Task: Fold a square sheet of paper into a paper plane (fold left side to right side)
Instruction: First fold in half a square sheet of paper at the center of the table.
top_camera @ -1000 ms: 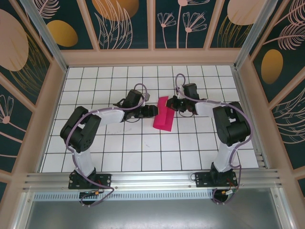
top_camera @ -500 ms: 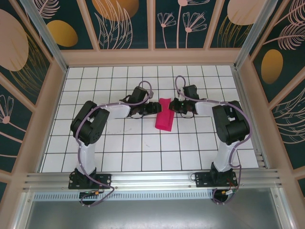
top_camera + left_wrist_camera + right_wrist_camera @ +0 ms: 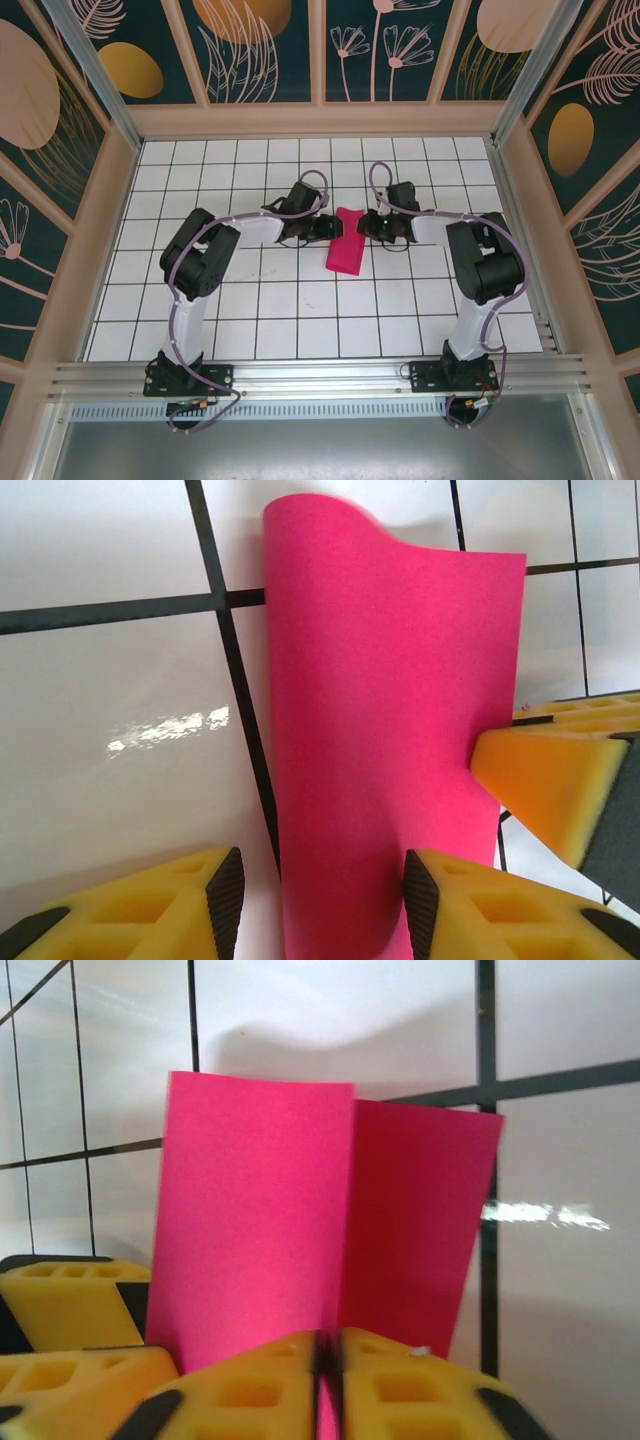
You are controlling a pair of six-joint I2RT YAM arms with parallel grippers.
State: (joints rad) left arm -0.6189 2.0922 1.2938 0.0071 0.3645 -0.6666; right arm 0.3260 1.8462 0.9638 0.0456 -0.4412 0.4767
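Right hand: fingers pressed almost together, a thin slit between them with pink in it, so it is pinching the edge of the square sheet of paper. From this wrist the sheet rises as two overlapping panels. The left panel is bright and the right panel is darker.

Left hand: fingers spread apart, not clamped. A rounded fold of the sheet lies between them. The right-side pad sits against the paper and the left-side pad stands clear of it. A yellow finger of the right hand touches the sheet's right edge.

Top view: left hand and right hand face each other across the sheet. Left hand just beside its left edge, right hand at its far right corner.

Sheet position: on the white gridded desk, about centre left-to-right and a little far of the middle. It shows as a narrow folded oblong running far to near, the near end tilted slightly left.
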